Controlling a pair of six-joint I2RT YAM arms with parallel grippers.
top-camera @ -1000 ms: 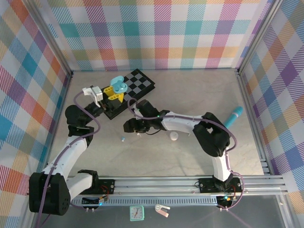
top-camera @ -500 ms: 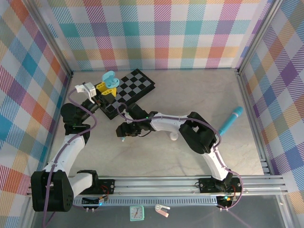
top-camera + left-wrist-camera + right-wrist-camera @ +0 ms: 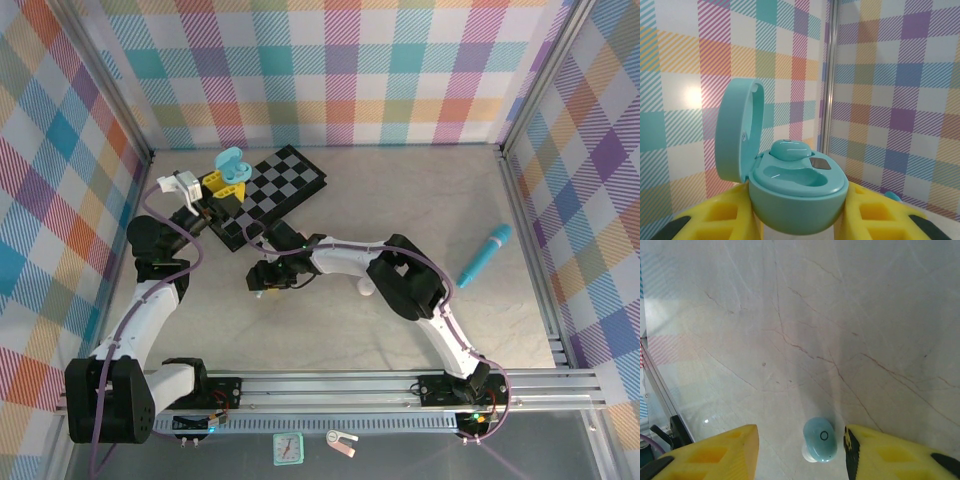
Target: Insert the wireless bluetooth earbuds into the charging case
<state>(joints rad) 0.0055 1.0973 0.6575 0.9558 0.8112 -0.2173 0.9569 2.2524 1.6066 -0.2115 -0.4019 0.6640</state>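
The teal charging case (image 3: 799, 192) stands open with its lid (image 3: 737, 132) raised at the left. One teal earbud (image 3: 788, 150) sits in its far slot, and the near slot (image 3: 790, 176) is bare. My left gripper (image 3: 228, 180) is shut on the case, a yellow finger (image 3: 710, 217) pressed to each side, above the near-left end of the checkerboard. A second teal earbud (image 3: 821, 439) lies on the marble table between the spread yellow fingers (image 3: 720, 455) of my right gripper (image 3: 800, 437), close to the right one. The right gripper (image 3: 262, 282) is open and low over the table.
A black-and-white checkerboard (image 3: 285, 180) lies at the back left. A small white rounded object (image 3: 367, 288) rests beside the right forearm. A long teal cylinder (image 3: 485, 254) lies at the right, near the metal side rail (image 3: 530, 250).
The right gripper has slid left and down until the teal earbud lies between its fingers. The left gripper has carried the open case a little left and back.
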